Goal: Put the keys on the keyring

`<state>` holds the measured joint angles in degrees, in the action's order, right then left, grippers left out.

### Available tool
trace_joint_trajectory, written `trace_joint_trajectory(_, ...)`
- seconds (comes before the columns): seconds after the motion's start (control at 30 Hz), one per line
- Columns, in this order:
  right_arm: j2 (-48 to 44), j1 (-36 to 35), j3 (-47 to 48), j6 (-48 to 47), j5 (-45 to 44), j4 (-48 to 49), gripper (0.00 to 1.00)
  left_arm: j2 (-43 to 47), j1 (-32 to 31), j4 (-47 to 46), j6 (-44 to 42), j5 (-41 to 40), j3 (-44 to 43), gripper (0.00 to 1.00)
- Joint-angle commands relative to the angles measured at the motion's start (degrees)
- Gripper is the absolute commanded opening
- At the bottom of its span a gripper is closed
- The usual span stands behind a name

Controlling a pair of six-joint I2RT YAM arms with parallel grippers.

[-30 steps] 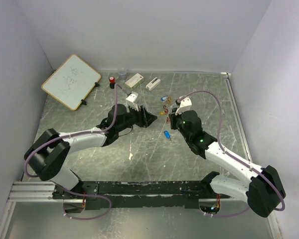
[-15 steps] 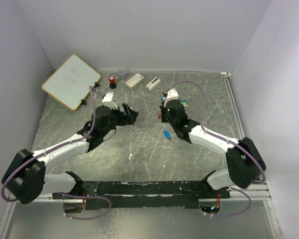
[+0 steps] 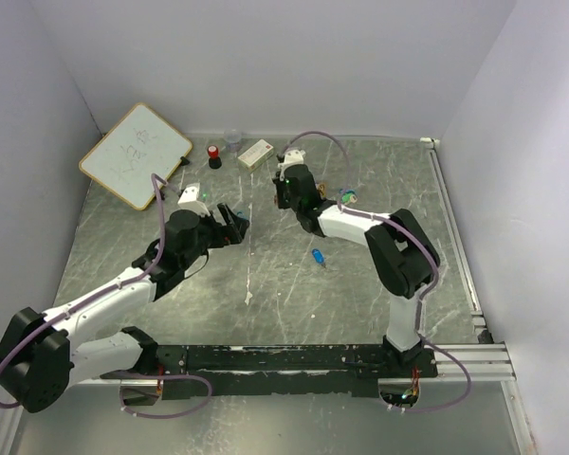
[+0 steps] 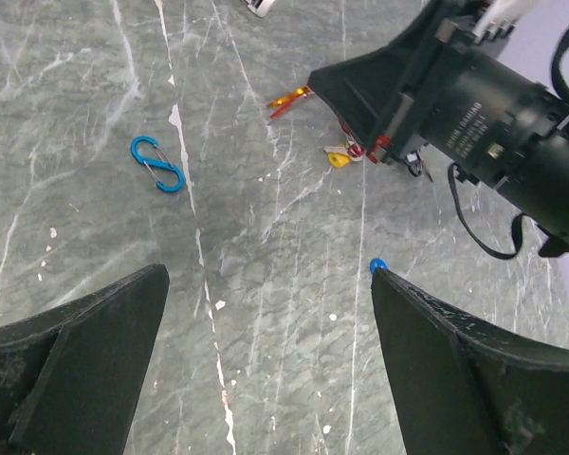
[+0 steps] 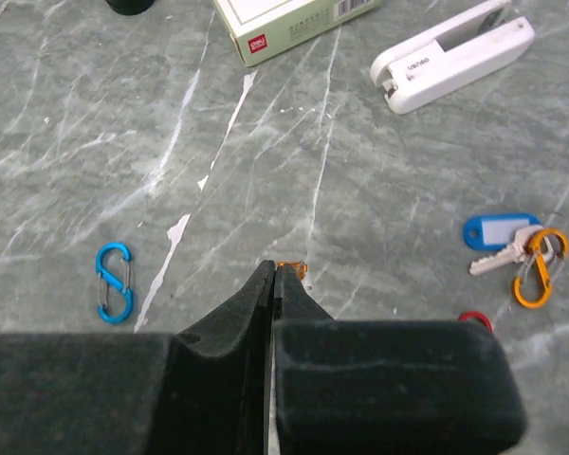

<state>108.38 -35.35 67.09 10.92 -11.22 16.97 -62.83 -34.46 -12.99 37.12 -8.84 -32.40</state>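
My right gripper [image 5: 271,273] is clenched, pads flush, with an orange clip held at the tips. My left gripper [image 4: 267,275] hangs fully released and empty above the table [image 4: 266,218]. I take the blue S-clip [image 5: 112,282] as reference. The right fingertips sit to its right, and the orange clip [image 5: 290,270] is held at their very tip. The keys [image 5: 493,258] lie further right of the S-clip: a blue-tagged key [image 5: 498,232] against an orange carabiner [image 5: 531,268], and a red tag [image 5: 474,320] half hidden by the gripper body. I cannot positively identify a keyring. In my judgement, closed fingers this low could sweep the tiny keys across the smooth table instead of picking them up. With both grippers close together near the S-clip, they could also foul each other. The left wrist view shows a yellow tag [image 4: 339,156] tucked beneath the right gripper, which the right wrist's own fingers conceal. Only the right wrist view shows the blue-tagged key clearly. The top view gives the arm layout, but the keys are too small to read there.
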Motion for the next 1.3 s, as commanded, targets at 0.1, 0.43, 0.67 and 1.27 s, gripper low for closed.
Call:
trace_joint_trajectory(0.1, 6.4, 1.6, 6.8, -0.9, 1.3, 1.4, 0.00, 0.0, 0.5, 0.7, 0.0, 0.7, -0.1, 0.98)
trace_joint_trajectory(0.43, 0.6, 3.5, 1.3, -0.7, 0.4, 1.7, 0.59, -2.8, 0.5, 0.9, 0.0, 2.1, -1.3, 0.98)
trace_joint_trajectory(0.67, -11.2, 3.5, -9.2, 3.5, -1.7, -7.3, 0.60, -4.7, 0.5, -0.1, 0.5, 2.5, -1.3, 0.97)
trace_joint_trajectory(1.27, -28.2, 3.5, -28.4, 13.1, -5.3, -20.8, 0.57, -12.1, 0.5, -3.5, 1.9, 6.2, -2.2, 0.95)
